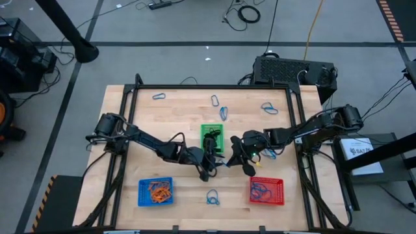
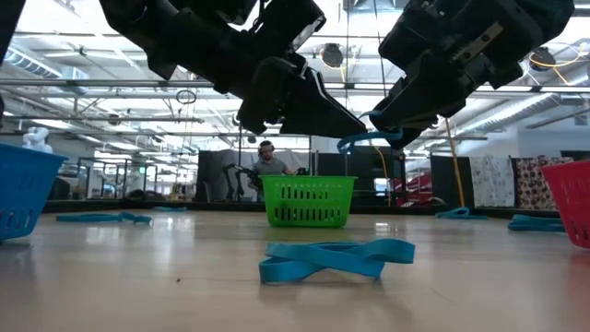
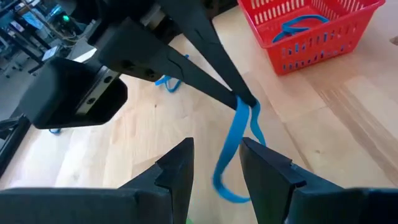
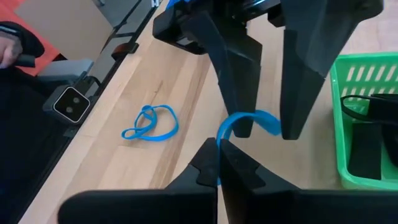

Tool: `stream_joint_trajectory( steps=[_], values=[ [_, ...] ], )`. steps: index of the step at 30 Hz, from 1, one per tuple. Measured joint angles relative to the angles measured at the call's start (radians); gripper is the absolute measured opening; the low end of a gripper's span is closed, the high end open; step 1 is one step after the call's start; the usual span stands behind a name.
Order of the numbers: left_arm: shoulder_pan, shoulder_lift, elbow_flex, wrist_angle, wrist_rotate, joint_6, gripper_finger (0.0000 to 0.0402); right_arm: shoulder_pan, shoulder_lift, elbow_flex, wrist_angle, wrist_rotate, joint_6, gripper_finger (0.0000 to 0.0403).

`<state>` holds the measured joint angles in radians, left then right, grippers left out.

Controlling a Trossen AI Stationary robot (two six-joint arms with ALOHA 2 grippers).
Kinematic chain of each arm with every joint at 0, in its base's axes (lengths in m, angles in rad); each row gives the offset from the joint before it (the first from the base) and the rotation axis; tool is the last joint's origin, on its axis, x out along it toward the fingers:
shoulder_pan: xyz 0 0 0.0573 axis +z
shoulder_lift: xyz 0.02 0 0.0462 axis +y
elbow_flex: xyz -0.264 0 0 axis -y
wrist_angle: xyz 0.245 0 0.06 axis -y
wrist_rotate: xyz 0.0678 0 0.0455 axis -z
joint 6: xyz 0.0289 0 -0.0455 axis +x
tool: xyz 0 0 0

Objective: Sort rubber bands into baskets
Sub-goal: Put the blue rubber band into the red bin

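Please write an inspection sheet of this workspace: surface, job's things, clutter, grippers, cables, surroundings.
Surface: light wooden table top, inside a black metal frame.
Job's things: blue mesh basket with orange bands; red mesh basket with blue bands; green mesh basket; loose blue rubber bands on the wood.
Clutter: nothing seen.
Grippers: right gripper jaws shut on a hanging blue rubber band; left gripper jaws open around it.
Cables: black and yellow cables on the floor.
Surroundings: person seated behind.

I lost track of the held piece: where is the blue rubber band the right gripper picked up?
High view: mid-table, pinched in the right gripper; the blue rubber band dangles between the green basket and red basket.
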<state>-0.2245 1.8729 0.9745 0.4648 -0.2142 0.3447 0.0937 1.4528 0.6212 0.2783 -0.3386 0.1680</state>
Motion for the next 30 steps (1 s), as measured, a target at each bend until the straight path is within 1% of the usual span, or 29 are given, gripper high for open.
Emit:
stream_joint_trajectory(
  steps=[4, 6, 9, 13, 14, 19, 21, 26, 30],
  values=[
    [-0.001, 0.000, 0.000, 0.000, 0.000, 0.000, 0.0137, 0.000, 0.000, 0.000, 0.000, 0.000, 0.000, 0.0000],
    [-0.003, 0.000, 0.000, 0.000, 0.000, -0.001, 0.0126, 0.000, 0.000, 0.000, 0.000, 0.000, 0.000, 0.0000],
    [-0.005, 0.000, 0.000, 0.000, 0.000, -0.002, 0.0092, 0.000, 0.000, 0.000, 0.000, 0.000, 0.000, 0.0000],
    [-0.005, 0.000, 0.000, 0.000, 0.001, -0.003, 0.0024, 0.000, 0.004, 0.000, 0.002, 0.000, 0.000, 0.0000],
    [-0.005, 0.000, 0.000, -0.001, 0.001, -0.003, 0.0014, 0.000, 0.005, 0.000, 0.000, 0.003, 0.000, 0.0000],
    [-0.005, 0.000, 0.000, -0.001, 0.001, -0.026, 0.0010, 0.001, 0.005, 0.001, -0.014, 0.095, 0.001, 0.0001],
    [-0.005, 0.000, 0.000, -0.002, 0.001, -0.026, 0.0010, 0.001, 0.005, 0.001, -0.025, 0.136, 0.003, 0.0008],
    [-0.005, 0.001, 0.000, -0.003, 0.001, -0.027, 0.0009, 0.001, 0.005, 0.001, -0.049, 0.256, 0.003, 0.0053],
    [-0.005, 0.001, 0.000, -0.003, 0.007, -0.075, 0.0009, -0.001, 0.005, 0.001, -0.078, 0.287, -0.012, 0.0093]
  ],
)
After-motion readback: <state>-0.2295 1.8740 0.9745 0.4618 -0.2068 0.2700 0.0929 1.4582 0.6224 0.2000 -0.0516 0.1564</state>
